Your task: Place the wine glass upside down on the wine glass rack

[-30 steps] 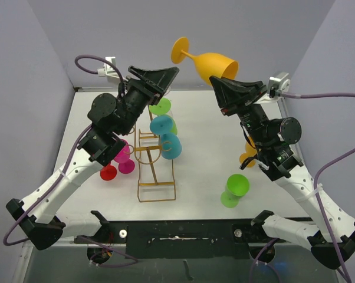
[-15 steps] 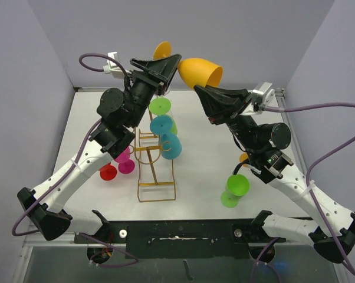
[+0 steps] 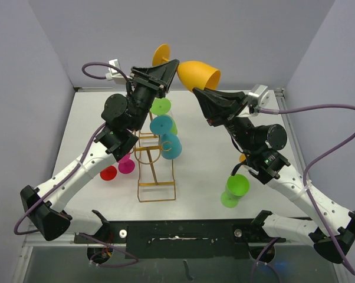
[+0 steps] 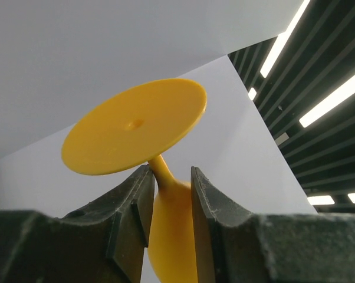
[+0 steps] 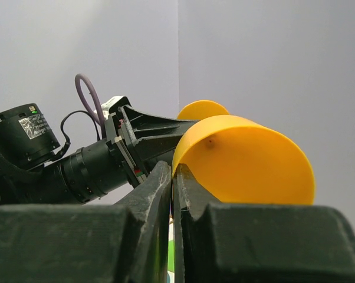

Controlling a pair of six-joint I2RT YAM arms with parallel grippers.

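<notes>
Glass (image 3: 198, 72) is up in the air, slung between the two pincers! The right pincer (image 5: 173, 171) is pressed tight, nipping the edge of the bowl (image 5: 248, 168). The left pincer (image 4: 168, 174) has its jaws either side of the stem (image 4: 158, 167), just under the foot (image 4: 133, 127). The gap is narrow and full of yellow, but whether it truly bites, I cannot tell.

The long axis runs from one pincer to the other, close to level. The foot pokes out past the left pincer's tips and the mouth opens toward the right pincer. So it lies sideways, not yet upside down.

It looks like moulded plastic to me: light and stiff, unlikely to shatter, but glossy and slick. That rim pinch seems the weaker hold, since a thin curved wall could swivel in the jaws. The stem is the place to grab, slim and round, with the foot flaring behind it as a stop against sliding.

The rack (image 3: 157, 200) stands well below the left pincer, back toward its arm.
</notes>
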